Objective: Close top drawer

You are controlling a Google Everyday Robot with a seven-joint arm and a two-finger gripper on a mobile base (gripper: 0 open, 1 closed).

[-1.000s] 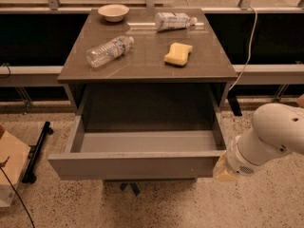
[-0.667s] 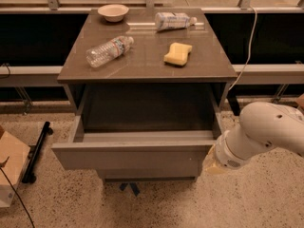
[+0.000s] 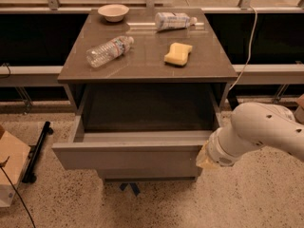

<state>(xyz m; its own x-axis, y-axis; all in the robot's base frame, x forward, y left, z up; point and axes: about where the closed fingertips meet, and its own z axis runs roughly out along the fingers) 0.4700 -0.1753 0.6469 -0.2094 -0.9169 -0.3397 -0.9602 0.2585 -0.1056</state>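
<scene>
The top drawer point(image 3: 128, 158) is a wide, deep grey drawer with a plain flat front. It stands pulled out from the cabinet under the grey countertop point(image 3: 142, 68), and its inside looks empty. My gripper point(image 3: 203, 159) is at the end of the white arm point(image 3: 256, 132), which comes in from the right. The gripper sits against the right end of the drawer's front panel, low near its bottom edge. The arm's wrist hides most of the gripper.
On the countertop lie a clear plastic bottle point(image 3: 109, 50), a yellow sponge point(image 3: 178, 54), a white bowl point(image 3: 113, 12) and a second bottle point(image 3: 173, 20). A cardboard box point(image 3: 9, 170) and a black stand point(image 3: 38, 151) are on the floor at left. A white cable point(image 3: 247, 56) hangs at right.
The drawer front has moved a little back toward the cabinet. My arm and gripper have moved left and forward with it, staying at the front panel's right end.
</scene>
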